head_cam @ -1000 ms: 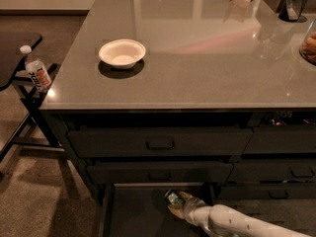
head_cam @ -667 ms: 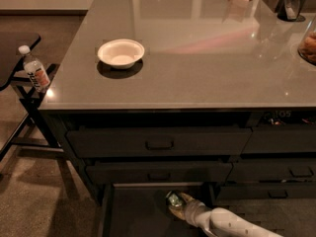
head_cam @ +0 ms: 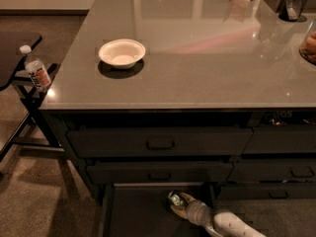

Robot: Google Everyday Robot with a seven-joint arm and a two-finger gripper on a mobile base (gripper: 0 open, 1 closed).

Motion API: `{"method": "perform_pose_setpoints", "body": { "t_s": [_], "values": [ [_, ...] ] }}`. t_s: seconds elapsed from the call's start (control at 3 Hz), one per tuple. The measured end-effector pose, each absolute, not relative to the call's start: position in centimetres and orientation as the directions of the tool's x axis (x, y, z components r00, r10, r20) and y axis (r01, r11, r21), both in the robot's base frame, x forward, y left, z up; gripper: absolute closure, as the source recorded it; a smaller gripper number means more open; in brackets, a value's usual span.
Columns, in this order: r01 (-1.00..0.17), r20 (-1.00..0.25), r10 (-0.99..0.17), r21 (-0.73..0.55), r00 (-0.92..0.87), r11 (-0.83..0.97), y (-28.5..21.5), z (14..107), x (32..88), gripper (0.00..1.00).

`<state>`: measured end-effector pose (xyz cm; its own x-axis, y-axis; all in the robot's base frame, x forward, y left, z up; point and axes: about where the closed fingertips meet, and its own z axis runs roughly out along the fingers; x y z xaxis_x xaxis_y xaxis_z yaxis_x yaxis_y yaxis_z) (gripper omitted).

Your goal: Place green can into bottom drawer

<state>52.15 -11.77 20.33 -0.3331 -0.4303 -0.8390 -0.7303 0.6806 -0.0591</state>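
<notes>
At the far left a clear plastic bottle with an orange label [head_cam: 36, 73] stood upright on a dark metal stand [head_cam: 29, 90], just beside the table. A round white bowl [head_cam: 122, 53] sat on the left part of the glossy grey table [head_cam: 207, 58]. Below two closed, handled drawer fronts [head_cam: 159, 143], the wide, shallow, dark grey-brown bottom drawer [head_cam: 133, 211] stood open. Over the right part of its floor, the tool [head_cam: 177, 205] on a white arm [head_cam: 232, 226] was closed around a small, silver-ended green can [head_cam: 175, 199], held tilted inside the drawer.
</notes>
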Motion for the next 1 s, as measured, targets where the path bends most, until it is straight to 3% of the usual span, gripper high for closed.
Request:
{"method": "perform_pose_setpoints", "body": {
  "t_s": [1.0],
  "values": [
    [-0.821,-0.809,-0.533,-0.115,-0.250,0.560,-10.4,16.4,53.1,1.00]
  ]
}}
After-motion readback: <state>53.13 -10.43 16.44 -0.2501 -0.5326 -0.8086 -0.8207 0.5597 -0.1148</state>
